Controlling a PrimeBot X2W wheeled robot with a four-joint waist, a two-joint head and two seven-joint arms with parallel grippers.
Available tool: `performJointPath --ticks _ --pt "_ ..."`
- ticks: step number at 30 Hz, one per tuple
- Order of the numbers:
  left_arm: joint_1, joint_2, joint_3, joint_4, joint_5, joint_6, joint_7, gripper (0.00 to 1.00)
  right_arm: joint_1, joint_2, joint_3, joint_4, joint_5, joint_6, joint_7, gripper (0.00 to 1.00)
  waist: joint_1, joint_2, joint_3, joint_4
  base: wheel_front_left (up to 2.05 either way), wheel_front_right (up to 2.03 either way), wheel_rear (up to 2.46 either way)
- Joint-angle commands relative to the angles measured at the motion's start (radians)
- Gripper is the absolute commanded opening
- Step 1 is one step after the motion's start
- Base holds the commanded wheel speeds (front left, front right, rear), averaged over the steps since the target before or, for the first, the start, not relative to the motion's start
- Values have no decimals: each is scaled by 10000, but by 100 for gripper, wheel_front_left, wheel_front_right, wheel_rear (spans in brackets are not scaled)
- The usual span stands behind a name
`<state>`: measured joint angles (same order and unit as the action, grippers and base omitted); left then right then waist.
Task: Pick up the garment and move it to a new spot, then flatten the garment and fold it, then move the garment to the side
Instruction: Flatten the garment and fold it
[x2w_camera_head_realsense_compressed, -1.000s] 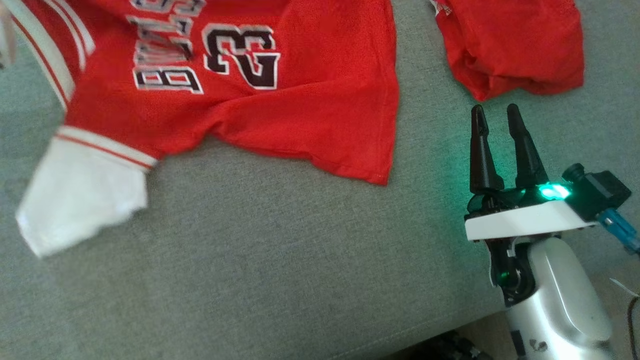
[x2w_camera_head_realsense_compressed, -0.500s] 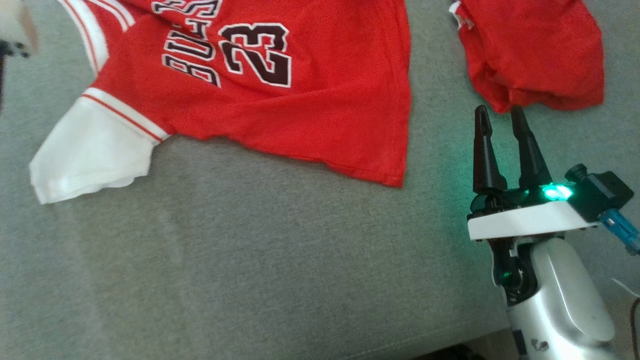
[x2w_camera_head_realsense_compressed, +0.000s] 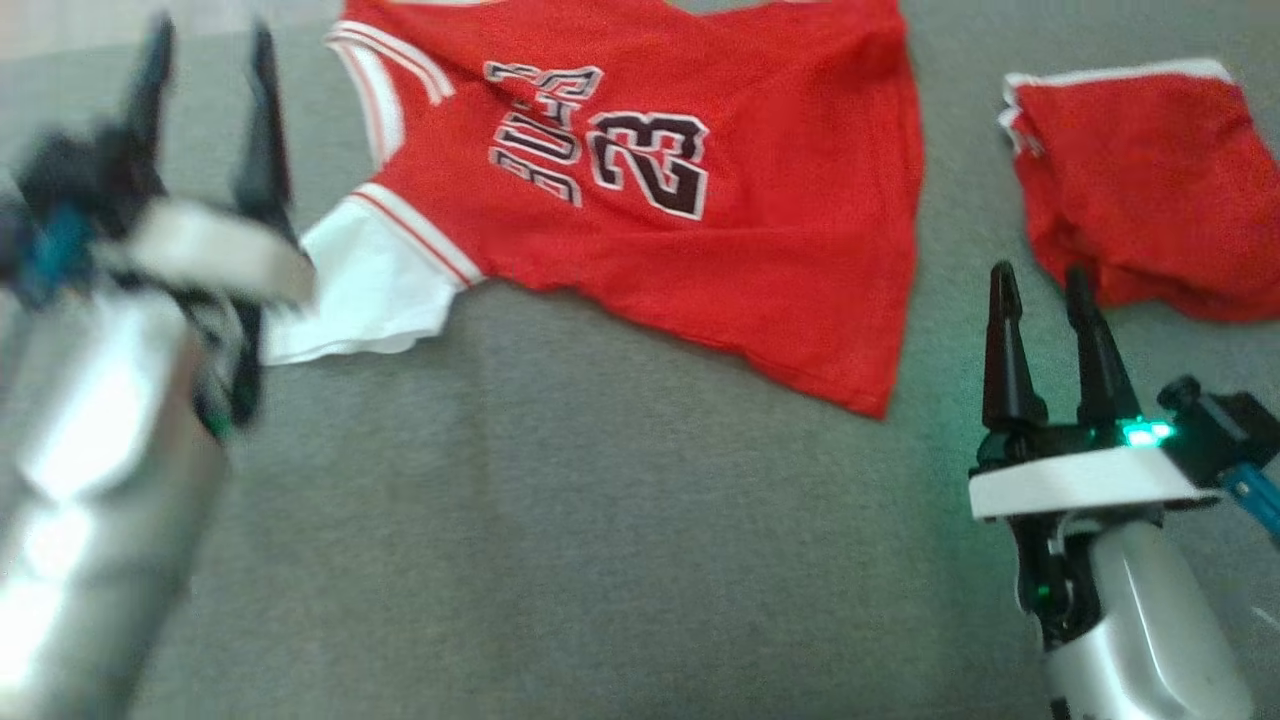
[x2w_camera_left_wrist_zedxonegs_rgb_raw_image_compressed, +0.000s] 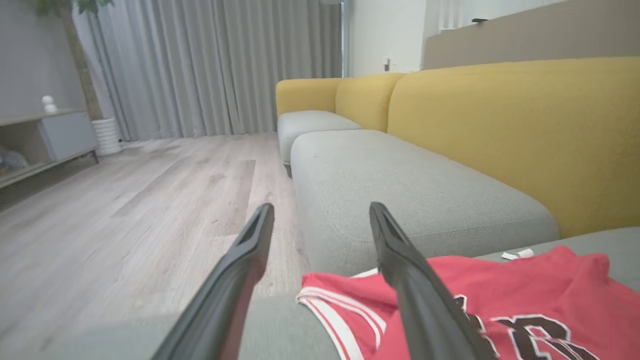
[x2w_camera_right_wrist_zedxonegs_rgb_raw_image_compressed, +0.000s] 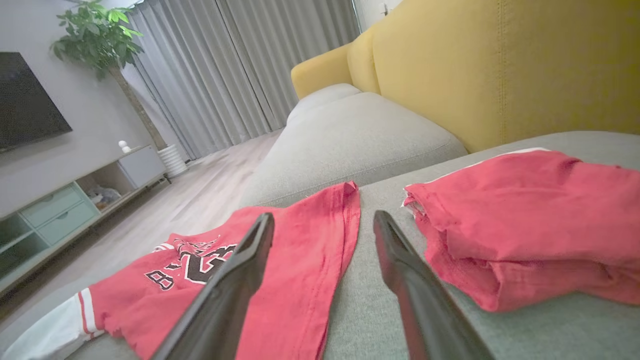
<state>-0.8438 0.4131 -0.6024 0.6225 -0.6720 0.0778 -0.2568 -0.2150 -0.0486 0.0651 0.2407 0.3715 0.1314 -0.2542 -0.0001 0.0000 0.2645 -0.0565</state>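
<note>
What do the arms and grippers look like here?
Right gripper: two long tapered black fingers on a white plate, green light lit, black wrist camera with blue connector, glossy silver forearm. Left gripper, blurred, looks the same build.

The head camera looks down on the red numbered jersey; both wrist cameras skim it low, facing the yellow upholstered backrest.

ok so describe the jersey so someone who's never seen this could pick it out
Start at the grey seat cushion in front of the yellow sofa back. Two red garments lie on it; the jersey is the one spread out on the left. Unlike the plain folded bundle beside it, it bears the number 23 and a white sleeve.
</note>
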Motion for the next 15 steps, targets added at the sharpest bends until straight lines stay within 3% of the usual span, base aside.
performJointPath --ticks 1,7,15 --pt "405 277 598 -663 116 228 -46 100 15 -16 190 -264 -110 -7 -76 100 1 0 -460 481 0 0 0" --pt "3392 -314 1703 -3281 763 1065 -47 100 329 -16 60 -225 -264 -7 -76 100 1 0 -870 963 0 0 0" --pt "5968 -1373 2582 -4880 2078 950 -48 100 624 -16 -23 -86 -128 -7 -76 100 1 0 -1157 1242 0 0 0"
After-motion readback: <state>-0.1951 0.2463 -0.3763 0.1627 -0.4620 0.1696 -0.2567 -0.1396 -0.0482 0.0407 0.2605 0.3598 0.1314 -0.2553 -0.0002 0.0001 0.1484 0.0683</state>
